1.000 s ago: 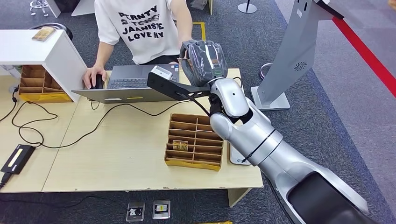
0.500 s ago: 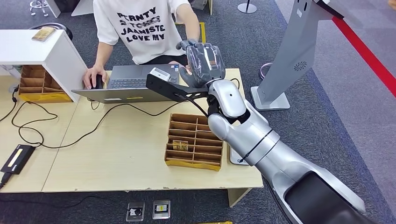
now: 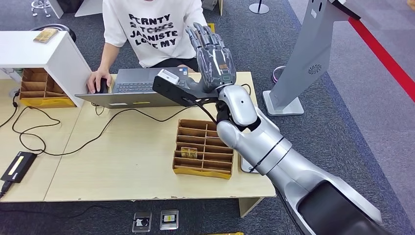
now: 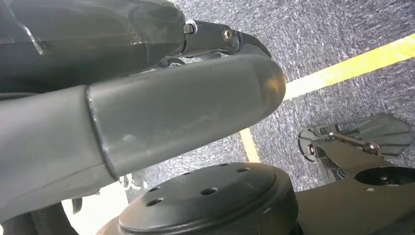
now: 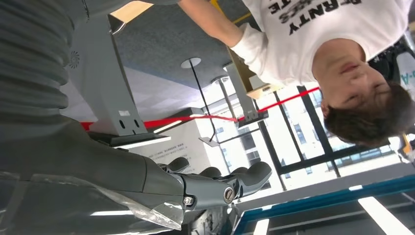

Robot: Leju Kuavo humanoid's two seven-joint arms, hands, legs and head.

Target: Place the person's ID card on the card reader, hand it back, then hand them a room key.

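My right hand (image 3: 214,55) is raised above the far edge of the table (image 3: 127,161), just in front of the person (image 3: 147,29). Its fingers (image 5: 220,185) stand straight and apart, and I see nothing in them. No ID card is visible. A divided cardboard tray (image 3: 203,169) lies below my right forearm with a small yellowish card (image 3: 189,152) in one compartment. Beside the tray a white flat reader (image 3: 244,165) is mostly hidden under my arm. My left hand (image 4: 186,98) hangs low over the carpet with nothing in it.
The person's laptop (image 3: 139,87) is open at the far table edge, with one of their hands on a mouse (image 3: 99,83). A white shelf (image 3: 44,51) with another cardboard tray (image 3: 36,88) is at the left. Cables (image 3: 73,142) cross the table. A grey stand (image 3: 306,58) rises on the right.
My right hand's fingers have uncurled from a loose fist and now point up, spread. The person's hand, which was at my fingers, has gone behind them.
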